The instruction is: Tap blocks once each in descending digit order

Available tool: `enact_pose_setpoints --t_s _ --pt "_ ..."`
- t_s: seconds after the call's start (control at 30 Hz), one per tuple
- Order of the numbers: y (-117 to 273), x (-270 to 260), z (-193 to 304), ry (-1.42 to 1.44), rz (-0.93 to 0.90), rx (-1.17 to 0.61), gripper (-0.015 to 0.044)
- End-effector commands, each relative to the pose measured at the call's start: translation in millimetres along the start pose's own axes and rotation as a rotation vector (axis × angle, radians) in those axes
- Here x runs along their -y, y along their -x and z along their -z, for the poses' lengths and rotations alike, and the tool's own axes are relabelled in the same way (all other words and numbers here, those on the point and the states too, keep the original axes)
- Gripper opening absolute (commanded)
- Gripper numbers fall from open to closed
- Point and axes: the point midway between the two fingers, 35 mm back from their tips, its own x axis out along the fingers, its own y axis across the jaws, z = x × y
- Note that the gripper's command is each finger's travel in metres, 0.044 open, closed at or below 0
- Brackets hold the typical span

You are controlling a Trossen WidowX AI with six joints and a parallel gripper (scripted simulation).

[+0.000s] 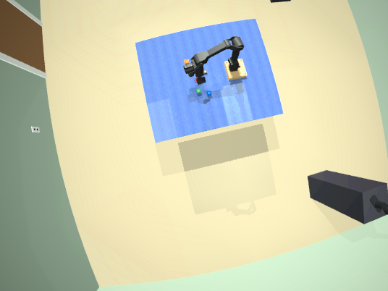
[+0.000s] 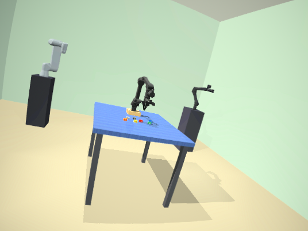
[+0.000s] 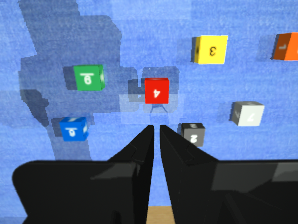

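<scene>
A: Gripper (image 2: 144, 109) (image 3: 156, 130) status?
B: Clenched, nothing held, above tbl (image 1: 163, 123) (image 2: 141, 135).
A: Red 4 blk (image 2: 141, 120) (image 3: 157, 91)?
B: On tbl, btwn green blk (image 1: 198, 91) (image 2: 149, 123) (image 3: 89, 78) & yellow blk (image 2: 135, 121) (image 3: 210, 50).

Bright light throws overlapping shadows on table and floor; pale glare patches streak the blue.
</scene>
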Motion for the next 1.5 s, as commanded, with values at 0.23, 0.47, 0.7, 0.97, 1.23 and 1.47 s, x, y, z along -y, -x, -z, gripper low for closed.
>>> enact_pose_setpoints --t_s 0.23,0.47,0.7,0.97,1.23,1.47 --pt "-80.5 5.2 -0.3 0.008 0.003 -0.003 0.002" --pt "-84.4 5.1 -0.5 0.008 0.003 -0.003 0.002" --pt "-95.7 5.2 -0.6 0.008 0.003 -0.003 0.002" --pt "-108.4 5.3 -0.2 0.008 0.003 -0.003 0.002" --pt "-110.6 5.3 -0.1 0.008 0.003 -0.003 0.002" --pt "-80.5 5.2 -0.3 0.008 0.003 -0.003 0.002"
